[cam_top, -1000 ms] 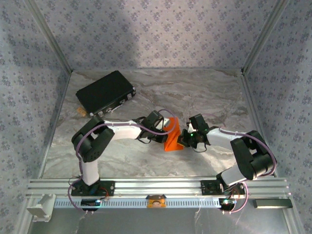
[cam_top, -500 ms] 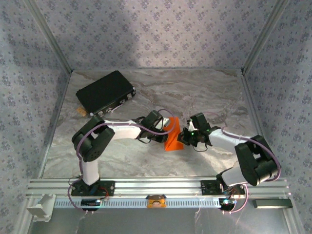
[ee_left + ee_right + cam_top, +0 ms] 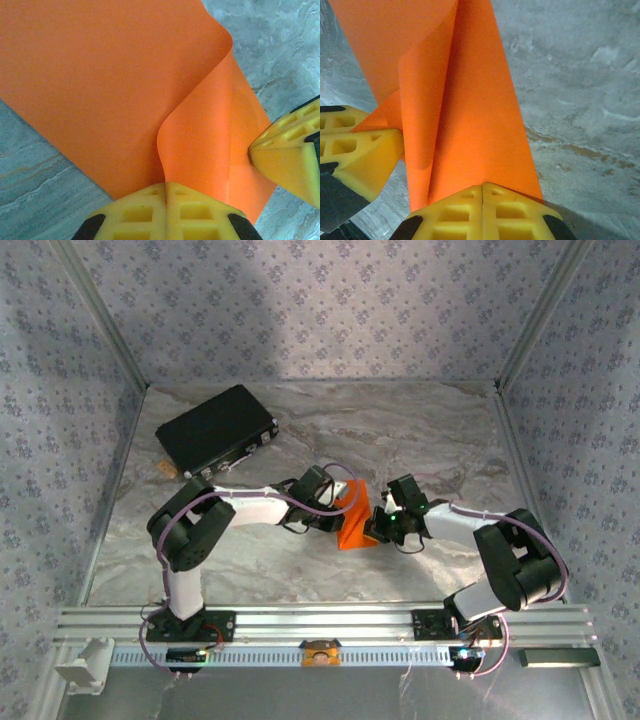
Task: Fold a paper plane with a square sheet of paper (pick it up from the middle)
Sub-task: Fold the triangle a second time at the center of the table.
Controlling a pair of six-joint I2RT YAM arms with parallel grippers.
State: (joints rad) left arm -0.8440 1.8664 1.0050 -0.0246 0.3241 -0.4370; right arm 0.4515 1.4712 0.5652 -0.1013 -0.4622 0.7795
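Observation:
The square sheet of paper (image 3: 355, 525) is bright orange, folded and curled, and resting on the marble table, held by both grippers at mid-table. My left gripper (image 3: 166, 184) is shut on a curved fold of the sheet (image 3: 125, 80). From the opposite side my right gripper (image 3: 483, 186) is shut on a long folded flap of the paper (image 3: 470, 110). In the top view the left gripper (image 3: 340, 506) and the right gripper (image 3: 378, 524) nearly touch. Each wrist view catches the other gripper's yellow fingers (image 3: 290, 160) (image 3: 360, 150) close by. The paper plane is out of view.
A black case (image 3: 217, 428) lies at the back left of the table, with a small tan piece (image 3: 168, 470) beside its near corner. Patterned walls close the table on three sides. An aluminium rail (image 3: 320, 623) runs along the near edge.
The right arm's elbow swung outward to the right and came back. Both grippers stayed shut on the paper, which barely moved.

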